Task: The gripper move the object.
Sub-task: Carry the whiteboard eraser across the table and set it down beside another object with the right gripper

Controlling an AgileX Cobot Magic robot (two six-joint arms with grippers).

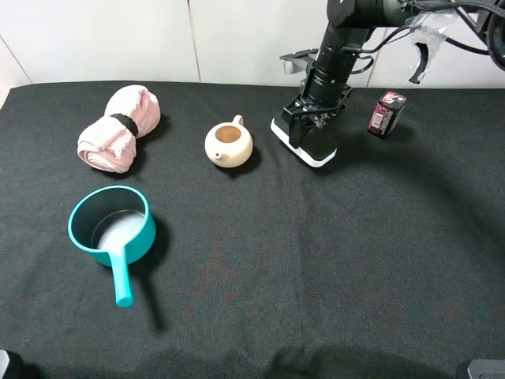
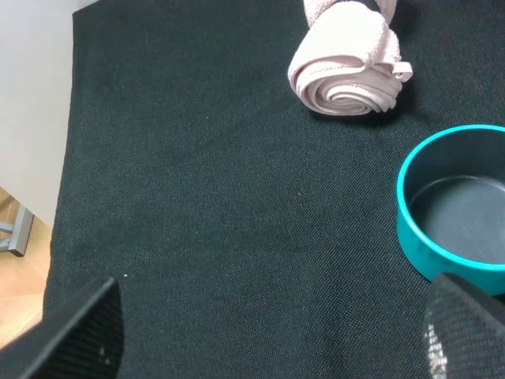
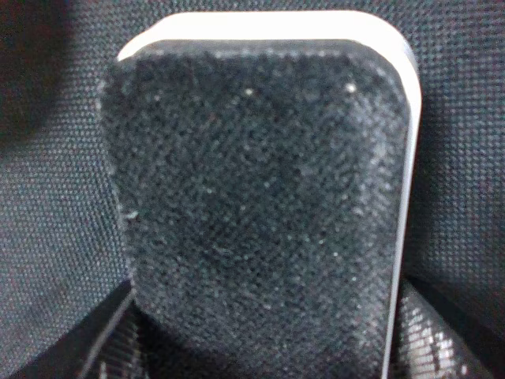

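The object (image 1: 318,150), a flat block with a black felt top (image 3: 260,197) on a white base, lies on the black cloth right of the teapot. My right gripper (image 1: 304,126) comes down on it from above. In the right wrist view its fingers (image 3: 430,343) press against both long sides of the block, shut on it. My left gripper (image 2: 268,339) hovers over bare cloth near the table's left edge. Its two fingertips (image 2: 79,332) stand wide apart with nothing between them.
A cream teapot (image 1: 229,144) sits just left of the block. A small red-black packet (image 1: 387,113) stands to its right. A rolled pink towel (image 1: 118,129) and a teal saucepan (image 1: 110,229) lie on the left, close to the left gripper.
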